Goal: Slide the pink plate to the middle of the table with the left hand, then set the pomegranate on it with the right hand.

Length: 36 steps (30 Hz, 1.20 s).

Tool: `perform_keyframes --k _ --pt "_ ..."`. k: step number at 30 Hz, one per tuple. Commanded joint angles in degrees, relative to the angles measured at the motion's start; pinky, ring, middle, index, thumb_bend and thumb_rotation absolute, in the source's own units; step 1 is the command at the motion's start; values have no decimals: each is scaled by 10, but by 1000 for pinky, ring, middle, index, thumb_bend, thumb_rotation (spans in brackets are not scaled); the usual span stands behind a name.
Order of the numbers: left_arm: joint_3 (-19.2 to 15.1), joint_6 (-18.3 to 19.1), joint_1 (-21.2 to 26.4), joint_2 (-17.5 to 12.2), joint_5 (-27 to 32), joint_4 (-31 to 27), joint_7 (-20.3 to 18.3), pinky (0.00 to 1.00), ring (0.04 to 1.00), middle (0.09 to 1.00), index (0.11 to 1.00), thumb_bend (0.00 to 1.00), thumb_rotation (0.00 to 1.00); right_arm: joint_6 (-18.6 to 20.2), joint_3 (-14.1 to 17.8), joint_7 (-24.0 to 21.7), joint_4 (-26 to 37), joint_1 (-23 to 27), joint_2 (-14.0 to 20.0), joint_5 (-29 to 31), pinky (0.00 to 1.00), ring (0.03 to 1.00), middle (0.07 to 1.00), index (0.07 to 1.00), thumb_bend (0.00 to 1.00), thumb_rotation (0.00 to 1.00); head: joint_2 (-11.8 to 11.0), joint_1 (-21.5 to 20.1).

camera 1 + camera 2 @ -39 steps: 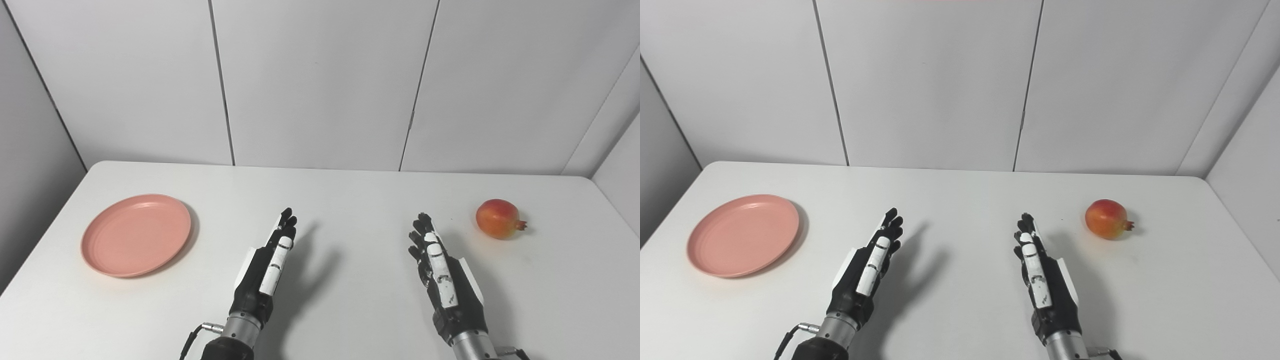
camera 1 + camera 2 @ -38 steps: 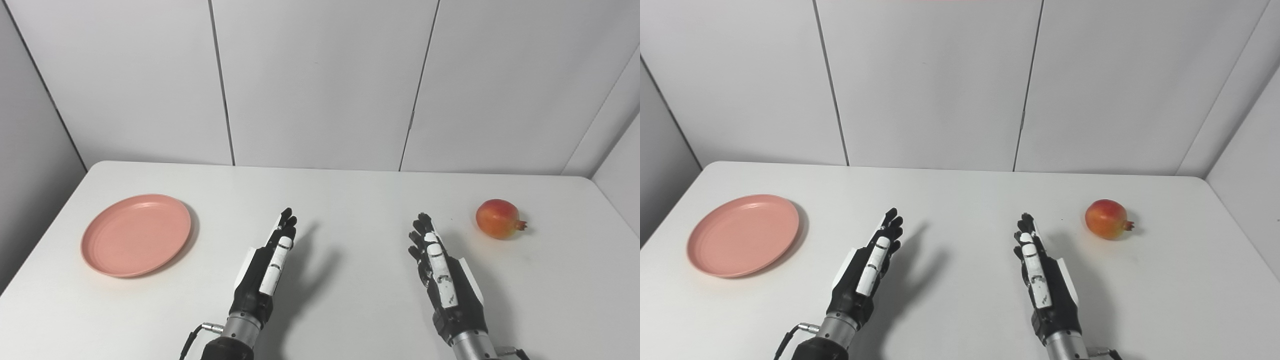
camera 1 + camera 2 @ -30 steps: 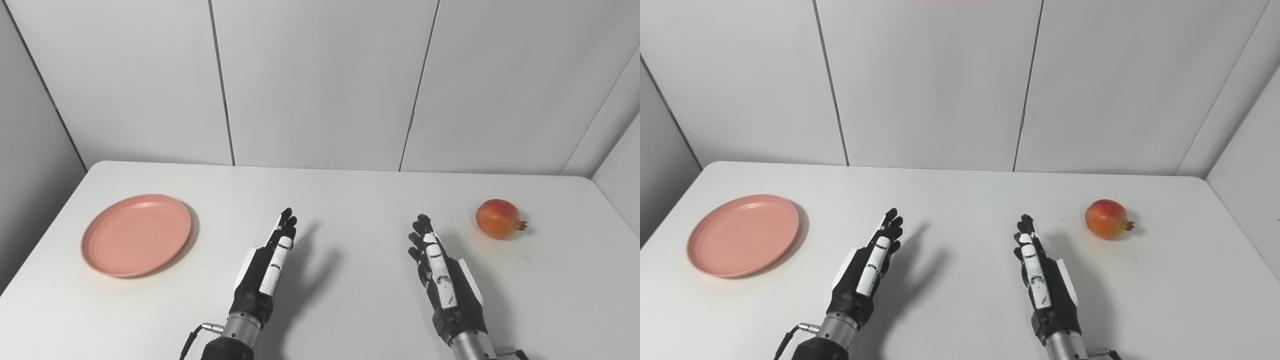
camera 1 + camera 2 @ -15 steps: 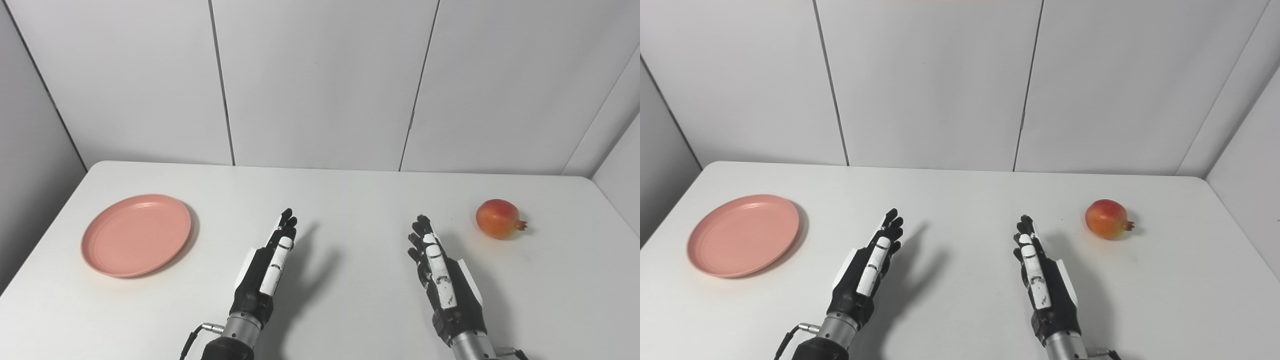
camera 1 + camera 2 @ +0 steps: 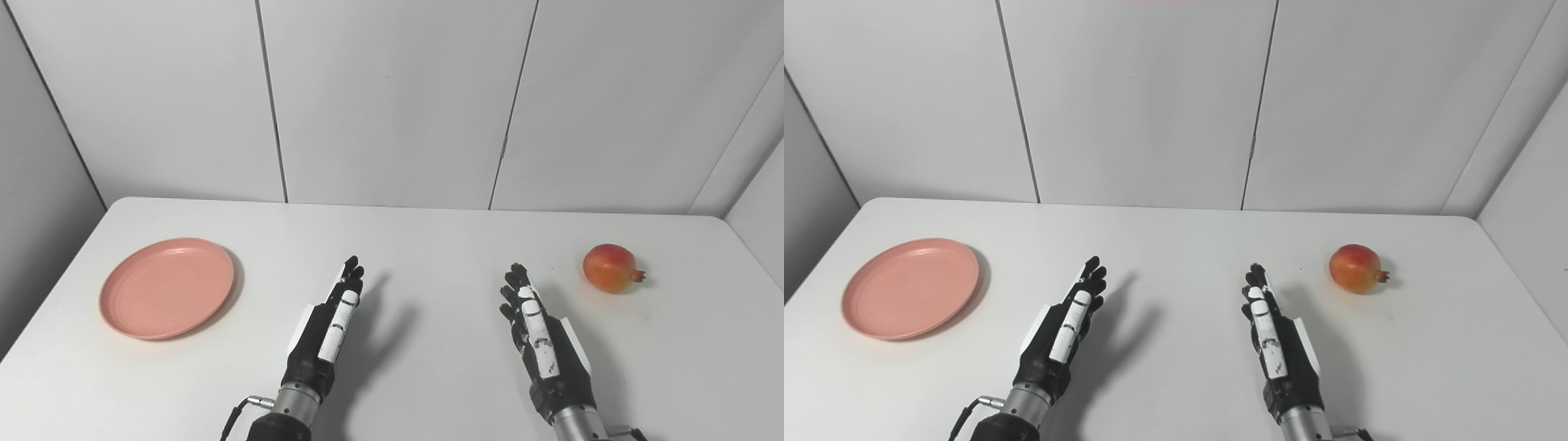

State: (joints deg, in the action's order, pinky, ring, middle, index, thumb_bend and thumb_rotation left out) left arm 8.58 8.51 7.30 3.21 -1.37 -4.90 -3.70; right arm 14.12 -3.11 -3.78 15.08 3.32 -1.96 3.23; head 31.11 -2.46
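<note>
Pink plate (image 5: pixel 166 288): round, shallow, ringed base, flat on white bench (image 5: pixel 429 245), far left of left hand (image 5: pixel 324 327). Pomegranate (image 5: pixel 610 267): red-orange, crown pointing right, far side of right hand (image 5: pixel 542 340), apart. Both hands empty, fingers extended, edge-on. Forearms cut off by bottom edge. Bench bare between hands.

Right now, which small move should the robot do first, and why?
Probably swing the left hand left toward the pink plate. The plate lies at the table's left side, untouched, and both hands are open and empty. The pomegranate waits far right for the right hand.
</note>
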Motion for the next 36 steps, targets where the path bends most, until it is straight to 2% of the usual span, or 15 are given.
perform_keyframes --k 1,36 --pt "2 -17 18 4 2 -8 -5 1000 1000 1000 1000 457 1000 -21 -1 -1 10 17 0 2 992 994 1000 1000 340 1000 -1 0" --pt "3 -18 19 4 1 -6 -5 1000 1000 1000 1000 458 1000 -23 -1 -2 7 17 -1 4 1000 997 1000 1000 347 1000 -2 1"
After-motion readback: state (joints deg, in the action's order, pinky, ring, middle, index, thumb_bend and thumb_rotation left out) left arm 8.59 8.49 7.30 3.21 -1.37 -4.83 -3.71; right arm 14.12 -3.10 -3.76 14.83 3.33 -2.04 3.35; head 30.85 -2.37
